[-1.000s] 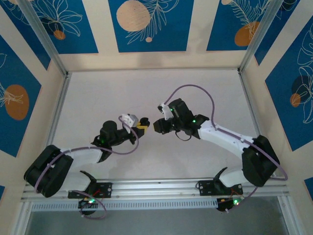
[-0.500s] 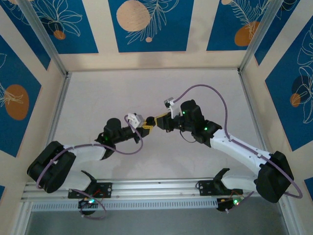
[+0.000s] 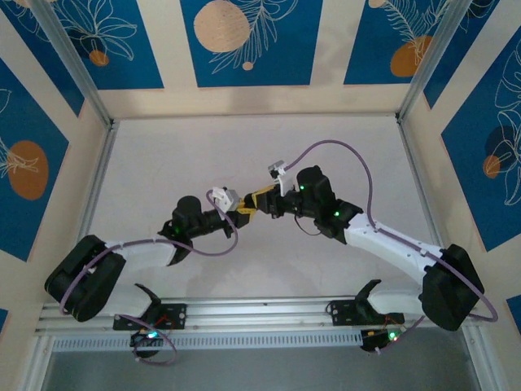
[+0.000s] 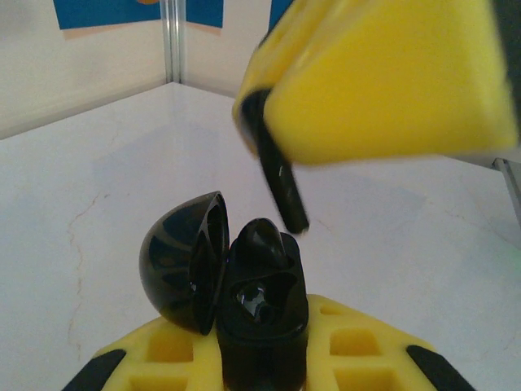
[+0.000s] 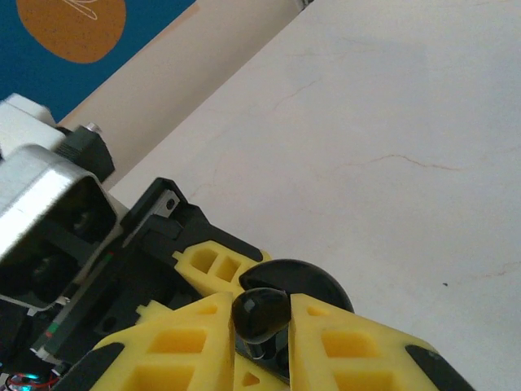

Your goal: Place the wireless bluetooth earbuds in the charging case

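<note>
The left pincer [image 4: 260, 366] is clamped on the glossy black rounded plastic charging case [image 4: 262, 322], its domed lid [image 4: 179, 261] swung open to the left. Just above its cavity, the right pincer [image 5: 262, 338] is clamped on a tiny black stubby earbud [image 5: 259, 314]. A white marbled table [image 4: 81, 204] lies beneath.

The charging case [image 4: 262, 314] runs off the left wrist view's lower edge.

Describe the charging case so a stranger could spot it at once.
Look over the middle of the white table. There the left gripper holds the charging case: a glossy black shell, domed lid hinged open, far bulkier than the slim earbud in the right gripper.
</note>
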`<state>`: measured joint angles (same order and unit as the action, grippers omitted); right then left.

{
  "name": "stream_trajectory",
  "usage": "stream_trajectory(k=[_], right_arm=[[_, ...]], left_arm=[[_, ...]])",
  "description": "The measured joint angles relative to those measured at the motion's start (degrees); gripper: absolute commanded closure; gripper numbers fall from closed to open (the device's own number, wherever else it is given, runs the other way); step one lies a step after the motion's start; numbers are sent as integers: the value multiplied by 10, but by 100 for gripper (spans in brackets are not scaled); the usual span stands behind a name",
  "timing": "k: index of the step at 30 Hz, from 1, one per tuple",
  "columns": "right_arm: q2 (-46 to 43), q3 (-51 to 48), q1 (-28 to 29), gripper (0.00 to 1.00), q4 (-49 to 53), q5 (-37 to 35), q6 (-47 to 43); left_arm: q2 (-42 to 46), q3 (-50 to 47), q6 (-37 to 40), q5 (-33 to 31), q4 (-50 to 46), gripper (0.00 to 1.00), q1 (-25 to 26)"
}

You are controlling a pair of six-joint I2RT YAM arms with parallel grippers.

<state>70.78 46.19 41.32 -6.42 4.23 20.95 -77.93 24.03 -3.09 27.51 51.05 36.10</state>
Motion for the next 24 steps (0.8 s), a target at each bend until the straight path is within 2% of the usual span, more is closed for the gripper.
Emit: stream_trajectory(k=[20,24], right_arm=[[9,0,27,79,-14,-45,-39],[8,0,33,71,-15,-52,-46]], left_arm=[[17,4,-26,1,3,81,0],[26,3,-25,-1,-8,81,0]])
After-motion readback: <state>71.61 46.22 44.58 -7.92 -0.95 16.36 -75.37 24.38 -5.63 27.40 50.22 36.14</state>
